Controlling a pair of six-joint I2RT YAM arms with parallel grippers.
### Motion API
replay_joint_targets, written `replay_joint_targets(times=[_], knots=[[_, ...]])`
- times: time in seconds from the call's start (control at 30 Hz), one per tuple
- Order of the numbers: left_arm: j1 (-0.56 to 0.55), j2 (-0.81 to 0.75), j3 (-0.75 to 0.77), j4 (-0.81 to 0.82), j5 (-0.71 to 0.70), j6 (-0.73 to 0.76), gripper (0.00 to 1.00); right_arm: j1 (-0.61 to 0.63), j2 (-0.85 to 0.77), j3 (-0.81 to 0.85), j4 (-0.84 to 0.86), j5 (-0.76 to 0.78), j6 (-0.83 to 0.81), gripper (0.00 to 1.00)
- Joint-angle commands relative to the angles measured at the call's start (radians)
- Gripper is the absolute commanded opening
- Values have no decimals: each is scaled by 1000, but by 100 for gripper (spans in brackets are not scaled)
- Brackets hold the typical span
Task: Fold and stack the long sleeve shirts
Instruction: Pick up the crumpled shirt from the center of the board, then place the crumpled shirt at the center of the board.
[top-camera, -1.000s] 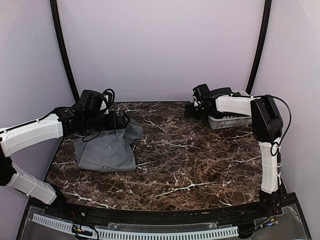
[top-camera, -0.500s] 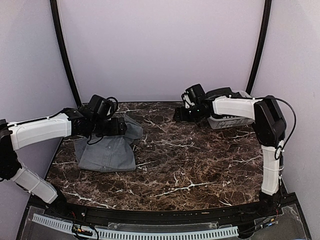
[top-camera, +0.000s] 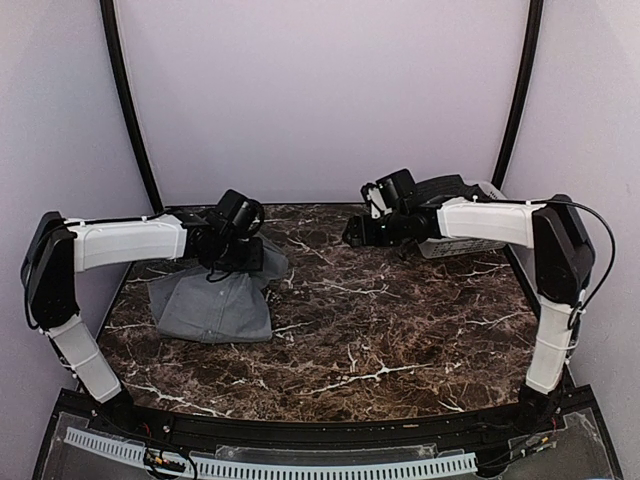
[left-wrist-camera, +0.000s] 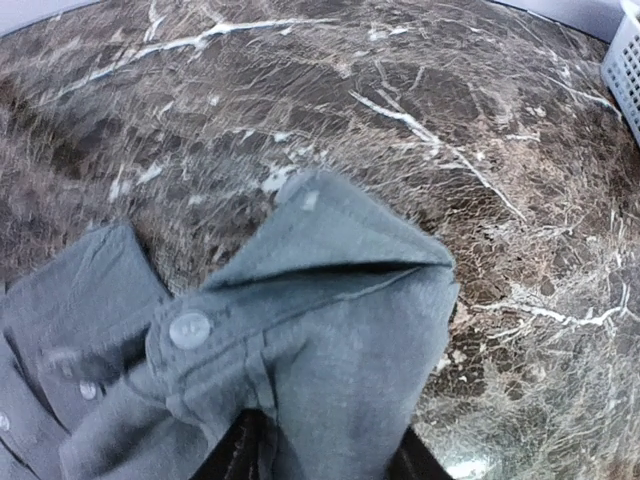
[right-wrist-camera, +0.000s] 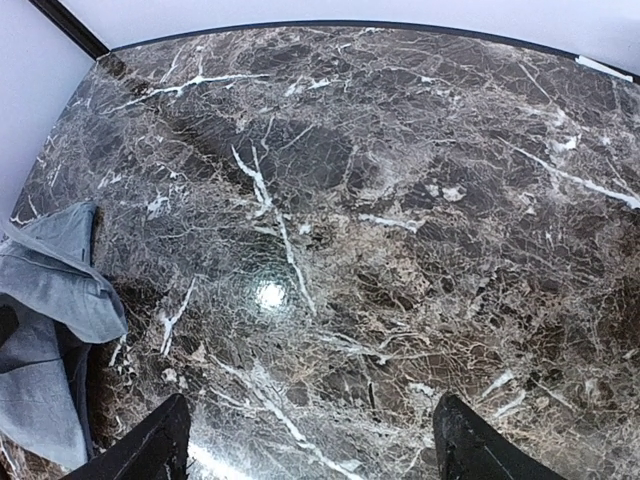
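Note:
One grey long sleeve shirt (top-camera: 215, 305) lies bunched at the back left of the dark marble table (top-camera: 380, 320). My left gripper (top-camera: 245, 258) is at the shirt's far right corner. In the left wrist view, grey cloth with a button (left-wrist-camera: 190, 329) and a folded collar edge (left-wrist-camera: 330, 300) fills the gap between the fingers, and the left gripper (left-wrist-camera: 325, 450) is closing on it. My right gripper (top-camera: 352, 235) hovers over bare marble at the back middle. In the right wrist view it (right-wrist-camera: 310, 440) stands open and empty, with the shirt (right-wrist-camera: 45, 300) at the left edge.
A white slatted basket (top-camera: 465, 243) sits at the back right, behind the right forearm; its corner (left-wrist-camera: 625, 60) shows in the left wrist view. Black curved poles rise at both back corners. A black rail runs along the near edge.
The left gripper came down onto the shirt and began closing on the cloth. The right gripper moved left, away from the basket, still open.

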Motion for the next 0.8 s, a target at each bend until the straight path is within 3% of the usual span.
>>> replay_joint_targets(times=[0.0, 0.07, 0.13, 0.37, 0.43, 0.5, 0.63, 0.77], knots=[[-31, 63, 141, 0, -27, 83, 22, -3, -53, -39, 53, 11, -3, 80], [-79, 89, 225, 11, -19, 156, 7, -6, -64, -48, 54, 25, -6, 78], [-131, 102, 313, 28, 4, 231, 1, -13, -82, -58, 57, 40, -7, 76], [-300, 95, 656, 45, 158, 443, 0, -92, -232, -152, 82, 159, 68, 72], [-322, 80, 688, 67, 224, 463, 0, -113, -295, -190, 99, 200, 89, 73], [-328, 24, 632, 140, 291, 463, 0, -127, -359, -235, 127, 226, 105, 73], [-260, -190, 305, 398, 359, 396, 0, -130, -460, -323, 197, 235, 109, 73], [-30, -246, 19, 535, 472, 240, 0, -126, -487, -389, 276, 153, 73, 74]])
